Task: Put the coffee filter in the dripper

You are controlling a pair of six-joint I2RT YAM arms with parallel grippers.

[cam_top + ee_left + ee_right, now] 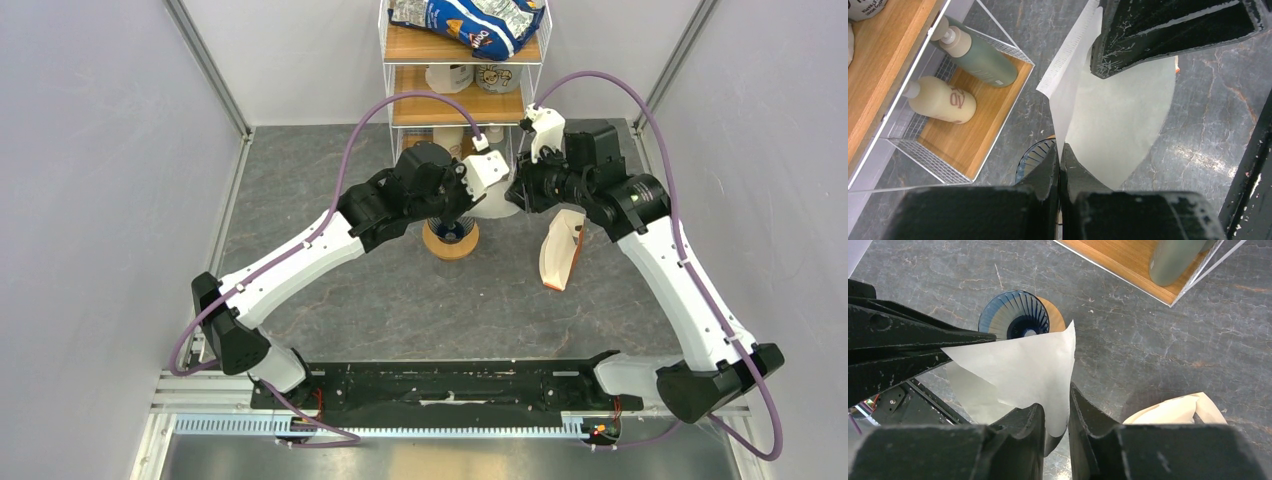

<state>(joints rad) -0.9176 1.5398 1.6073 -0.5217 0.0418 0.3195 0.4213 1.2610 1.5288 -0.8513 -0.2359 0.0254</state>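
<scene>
Between the two tools, above the table (1148, 340), hangs the coffee filter (1018, 370), a thin white sheet that the left tool holds off the surface. The right tool (1055, 400) is closing its fingers on the filter's lower point at the bottom of the right wrist view. The left tool (1060, 150) has its fingers pressed together on the paper's edge, and in the right wrist view it reaches in from the left to the sheet's corner. The dripper (1015, 315), dark blue with ribbed walls, stands upright just above the filter in that view. The paper's top edge overlaps the dripper's near rim in the picture, but the filter is not seated inside. The dripper rests on a flat orange-tan ring (1055, 315). At the lower right of the right wrist view stands a white-and-tan bundle (1173, 410) of filters, apart from the held sheet. At the upper left of the left wrist view, a wire basket (1020, 57) with a wooden floor holds a green bottle (978, 55) and a cream bottle (943, 100), both standing upright. At the top of the overhead view, a blue bag (470, 25) sits on the shelf (420, 45).
</scene>
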